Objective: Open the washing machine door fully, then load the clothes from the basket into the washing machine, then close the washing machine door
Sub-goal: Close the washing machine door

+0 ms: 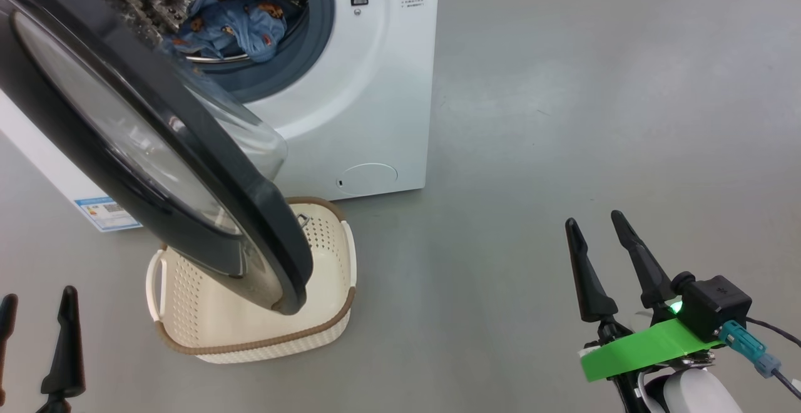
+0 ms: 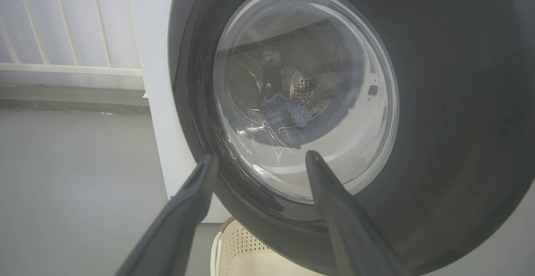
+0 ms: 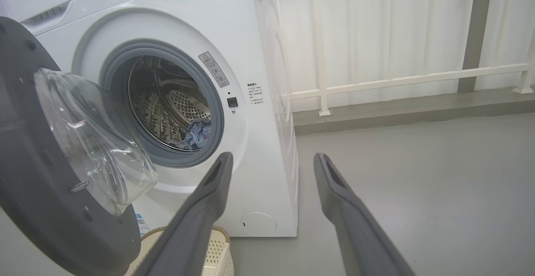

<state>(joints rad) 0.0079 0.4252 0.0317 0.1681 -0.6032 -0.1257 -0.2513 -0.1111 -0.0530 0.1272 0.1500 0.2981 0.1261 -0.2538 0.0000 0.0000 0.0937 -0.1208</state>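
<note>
At 11 o'clock, head view: clothes [image 1: 234, 19] inside washing machine [image 1: 375, 87] | washing machine door [image 1: 112, 125] stands open above basket [image 1: 281, 344] at 7 o'clock | left fingers [image 1: 66, 338] wide, empty | right fingers [image 1: 588, 281] wide, empty

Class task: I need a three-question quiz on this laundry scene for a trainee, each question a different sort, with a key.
1. True or false: the open door hangs over the basket.
2. Fill in: the left hand and the right hand are both ___ and hold nothing.
3. The blue clothes lie: A in the basket; B in the drum; C in the right hand.
Key: 1 true; 2 open; 3 B.
</note>
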